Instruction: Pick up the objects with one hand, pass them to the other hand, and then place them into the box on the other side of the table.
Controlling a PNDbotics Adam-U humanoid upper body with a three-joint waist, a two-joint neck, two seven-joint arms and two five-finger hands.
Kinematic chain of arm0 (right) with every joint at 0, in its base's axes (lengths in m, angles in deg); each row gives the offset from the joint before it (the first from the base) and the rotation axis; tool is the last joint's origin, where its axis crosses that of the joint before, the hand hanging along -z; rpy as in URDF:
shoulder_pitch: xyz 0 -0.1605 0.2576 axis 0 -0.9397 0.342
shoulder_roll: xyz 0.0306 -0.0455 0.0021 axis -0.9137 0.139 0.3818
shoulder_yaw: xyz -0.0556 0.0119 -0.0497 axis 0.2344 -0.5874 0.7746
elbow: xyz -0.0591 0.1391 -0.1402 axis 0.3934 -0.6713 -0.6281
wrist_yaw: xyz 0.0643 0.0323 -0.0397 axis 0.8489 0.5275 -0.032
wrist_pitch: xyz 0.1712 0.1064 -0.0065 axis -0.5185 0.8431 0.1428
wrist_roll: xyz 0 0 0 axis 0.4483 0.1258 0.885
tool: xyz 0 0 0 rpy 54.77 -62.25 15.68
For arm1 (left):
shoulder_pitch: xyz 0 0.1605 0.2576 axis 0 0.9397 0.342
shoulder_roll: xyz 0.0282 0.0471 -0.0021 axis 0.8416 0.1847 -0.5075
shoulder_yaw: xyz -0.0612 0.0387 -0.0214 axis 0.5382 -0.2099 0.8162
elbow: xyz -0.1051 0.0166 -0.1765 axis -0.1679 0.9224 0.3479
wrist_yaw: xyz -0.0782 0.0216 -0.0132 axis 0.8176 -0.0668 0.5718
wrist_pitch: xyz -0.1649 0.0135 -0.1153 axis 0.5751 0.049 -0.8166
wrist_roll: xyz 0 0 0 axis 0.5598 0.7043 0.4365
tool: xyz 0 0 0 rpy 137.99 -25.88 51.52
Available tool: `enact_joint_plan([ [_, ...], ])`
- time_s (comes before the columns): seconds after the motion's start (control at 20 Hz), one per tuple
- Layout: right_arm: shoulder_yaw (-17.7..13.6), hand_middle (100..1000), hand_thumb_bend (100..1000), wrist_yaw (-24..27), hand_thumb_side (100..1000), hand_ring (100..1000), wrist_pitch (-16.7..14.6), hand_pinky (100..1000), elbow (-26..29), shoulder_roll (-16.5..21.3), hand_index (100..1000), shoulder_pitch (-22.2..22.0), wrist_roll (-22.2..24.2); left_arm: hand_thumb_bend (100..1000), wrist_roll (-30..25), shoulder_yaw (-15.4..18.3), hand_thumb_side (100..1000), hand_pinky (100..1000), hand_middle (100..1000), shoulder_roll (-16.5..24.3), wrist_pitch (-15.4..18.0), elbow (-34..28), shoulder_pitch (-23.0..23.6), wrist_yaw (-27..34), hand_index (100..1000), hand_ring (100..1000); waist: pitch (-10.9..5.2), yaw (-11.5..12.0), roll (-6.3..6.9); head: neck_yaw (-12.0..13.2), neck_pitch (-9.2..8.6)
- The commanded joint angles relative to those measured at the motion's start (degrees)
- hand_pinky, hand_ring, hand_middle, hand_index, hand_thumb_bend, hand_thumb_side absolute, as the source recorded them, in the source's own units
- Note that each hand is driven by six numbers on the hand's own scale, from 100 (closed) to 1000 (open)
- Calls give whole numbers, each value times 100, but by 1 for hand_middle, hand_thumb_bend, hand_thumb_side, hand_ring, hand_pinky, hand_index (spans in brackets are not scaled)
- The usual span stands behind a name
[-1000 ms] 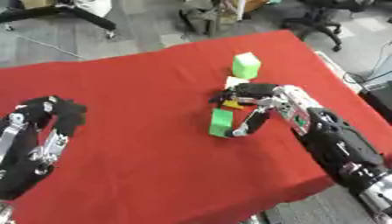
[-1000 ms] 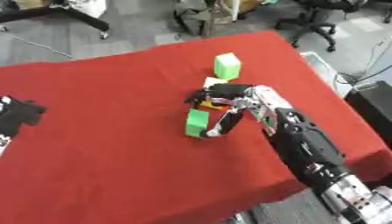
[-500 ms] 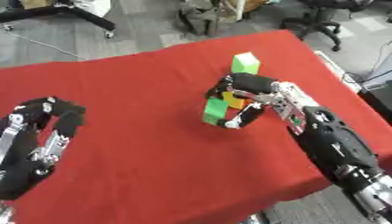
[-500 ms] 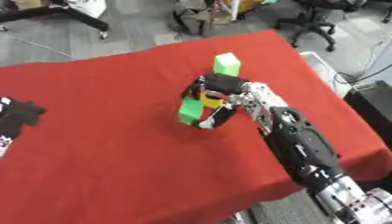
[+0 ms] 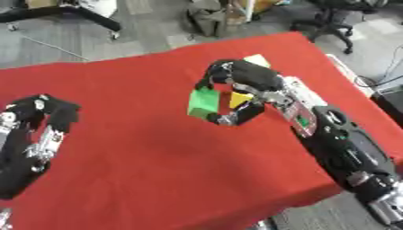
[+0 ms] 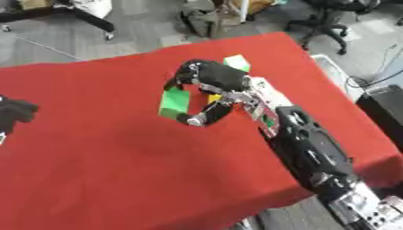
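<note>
Red table (image 5: 141, 179) fills most of the view. Right hand (image 5: 248, 83) has moved left across the cloth since a second ago, carrying the green block (image 5: 204, 101) away from the pale green block (image 5: 256, 59), which stays near the far edge, now just behind the knuckles. Fingers (image 6: 191, 74) curl over the block's top, thumb under it; the block is clamped between them, lifted off the cloth. A small yellow piece (image 5: 239, 99) sits on the table beyond the hand, seen through the gap between fingers and thumb. Left hand (image 5: 35, 134) rests at the left edge, fingers relaxed and apart, well away from the block.
</note>
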Motion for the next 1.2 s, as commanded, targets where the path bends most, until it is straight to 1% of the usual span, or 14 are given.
enact_joint_plan([
  [0.05, 155, 459, 283, 292, 270, 701, -23, 793, 538, 119, 766, 71, -143, 250, 106, 72, 702, 910, 497, 175, -128, -102, -101, 96, 527, 685, -89, 7, 3, 157, 25],
  [0.2, 344, 458, 277, 543, 267, 701, -70, 791, 946, 27, 766, 90, -135, 248, 63, -50, 723, 920, 497, 271, -349, -95, -198, 248, 525, 687, -84, 5, 5, 378, 27],
  [0.35, 464, 456, 274, 793, 262, 699, -38, 784, 1353, -53, 765, 105, -109, 246, -113, -266, 748, 927, 497, 353, -578, -99, -358, 453, 523, 686, -75, 4, 5, 523, 22],
  [0.55, 542, 459, 280, 1120, 255, 699, 83, 773, 1885, -82, 767, 133, -82, 250, -415, -589, 771, 930, 501, 433, -667, -102, -584, 754, 525, 691, -58, 2, 3, 658, 32],
  [0.8, 532, 464, 286, 1538, 247, 699, 315, 759, 2400, -34, 769, 156, 127, 247, -830, -904, 802, 936, 503, 486, -703, -102, -720, 1014, 528, 693, -43, -2, 6, 704, 35],
  [1.05, 447, 468, 289, 1959, 243, 700, 406, 750, 2659, 15, 771, 224, 470, 256, -1233, -1135, 832, 941, 504, 476, -766, -102, -787, 1274, 528, 694, -42, -7, 10, 714, 35],
  [1.2, 426, 471, 291, 2104, 243, 701, 404, 746, 2737, 29, 774, 249, 634, 267, -1442, -1271, 849, 944, 511, 454, -804, -102, -840, 1496, 534, 699, -44, -2, 10, 710, 35],
])
